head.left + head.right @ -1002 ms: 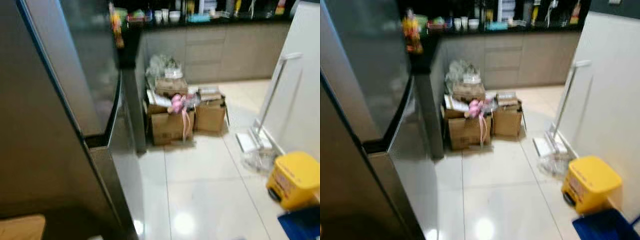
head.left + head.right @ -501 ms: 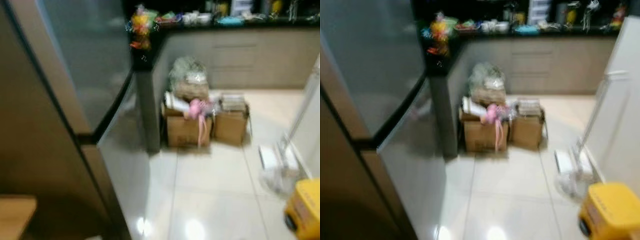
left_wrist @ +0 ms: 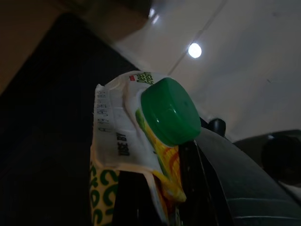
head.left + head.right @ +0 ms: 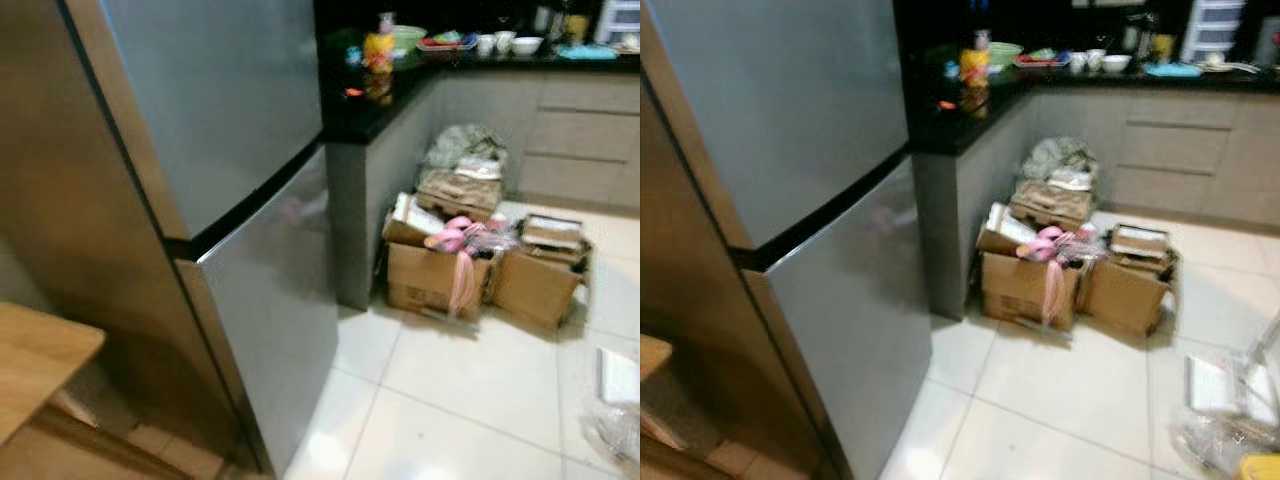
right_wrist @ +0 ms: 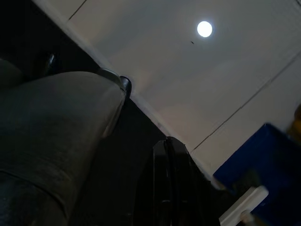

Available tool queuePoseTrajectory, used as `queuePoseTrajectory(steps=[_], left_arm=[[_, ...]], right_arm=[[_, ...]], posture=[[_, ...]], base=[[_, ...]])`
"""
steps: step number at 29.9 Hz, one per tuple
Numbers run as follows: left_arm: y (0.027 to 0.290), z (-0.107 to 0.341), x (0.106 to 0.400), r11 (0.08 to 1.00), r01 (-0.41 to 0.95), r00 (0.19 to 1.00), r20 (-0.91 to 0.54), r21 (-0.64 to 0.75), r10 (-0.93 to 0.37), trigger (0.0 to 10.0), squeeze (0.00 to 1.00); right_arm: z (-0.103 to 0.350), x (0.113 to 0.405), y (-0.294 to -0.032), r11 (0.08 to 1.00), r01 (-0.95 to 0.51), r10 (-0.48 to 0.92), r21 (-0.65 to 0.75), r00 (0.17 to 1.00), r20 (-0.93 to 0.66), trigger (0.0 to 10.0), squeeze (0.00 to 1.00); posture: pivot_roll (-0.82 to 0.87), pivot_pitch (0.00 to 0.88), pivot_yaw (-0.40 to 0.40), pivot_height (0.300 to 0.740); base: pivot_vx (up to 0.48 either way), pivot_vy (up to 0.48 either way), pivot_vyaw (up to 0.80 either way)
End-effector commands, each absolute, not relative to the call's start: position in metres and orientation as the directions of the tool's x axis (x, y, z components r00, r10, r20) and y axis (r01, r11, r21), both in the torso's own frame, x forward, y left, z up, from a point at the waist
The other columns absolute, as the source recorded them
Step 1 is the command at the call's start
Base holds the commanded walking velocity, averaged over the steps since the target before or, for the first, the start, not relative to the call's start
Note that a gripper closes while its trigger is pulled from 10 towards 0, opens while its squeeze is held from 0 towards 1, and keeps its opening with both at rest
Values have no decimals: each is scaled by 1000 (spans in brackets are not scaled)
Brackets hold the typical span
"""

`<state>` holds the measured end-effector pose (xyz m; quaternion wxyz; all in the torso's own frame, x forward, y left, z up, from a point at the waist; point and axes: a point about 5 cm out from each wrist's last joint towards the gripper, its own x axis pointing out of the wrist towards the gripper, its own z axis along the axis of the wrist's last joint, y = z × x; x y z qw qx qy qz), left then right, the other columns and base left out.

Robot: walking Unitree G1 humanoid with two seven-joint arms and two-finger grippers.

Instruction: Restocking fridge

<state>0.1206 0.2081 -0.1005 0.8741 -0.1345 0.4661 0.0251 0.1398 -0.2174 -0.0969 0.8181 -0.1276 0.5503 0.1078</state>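
Observation:
The tall steel fridge point(image 4: 230, 150) stands at the left with its upper door and its lower door point(image 4: 855, 330) both closed. In the left wrist view my left gripper point(image 3: 157, 190) is shut on a white, yellow and green drink carton point(image 3: 120, 141) with a round green cap point(image 3: 170, 110), held low above the pale floor. My right gripper point(image 5: 170, 181) hangs over the tiles beside my leg, its black fingers point(image 5: 165, 169) pressed together with nothing between them.
A black counter point(image 4: 365, 100) with a bottle and dishes adjoins the fridge. Open cardboard boxes point(image 4: 1040, 285) with pink ribbon sit on the floor below it. A wooden tabletop corner point(image 4: 35, 355) juts in at the near left. A plastic bag point(image 4: 1230, 420) lies at the right, and a blue dustpan lies near my right gripper.
The camera has turned left: the fridge front now takes up much more of the picture, the boxes have slid right, and the yellow bin has almost left the frame.

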Motion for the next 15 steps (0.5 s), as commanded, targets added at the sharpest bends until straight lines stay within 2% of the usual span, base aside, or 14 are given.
queuePoseTrajectory(steps=[1, 15], left_arm=[[204, -101, 120, 958, -169, 561, -822, -232, -100, 10000, 0], [202, -101, 122, 960, -162, 564, -820, -229, -101, 10000, 0]], right_arm=[[-98, 141, -212, 941, -328, 45, -87, 375, -926, 10000, 0], [-97, 140, -216, 938, -331, 28, -104, 371, -928, 10000, 0]], posture=[[-73, 0, 30, 740], [-75, 0, 31, 740]], base=[[0, 0, 781], [0, 0, 777]])
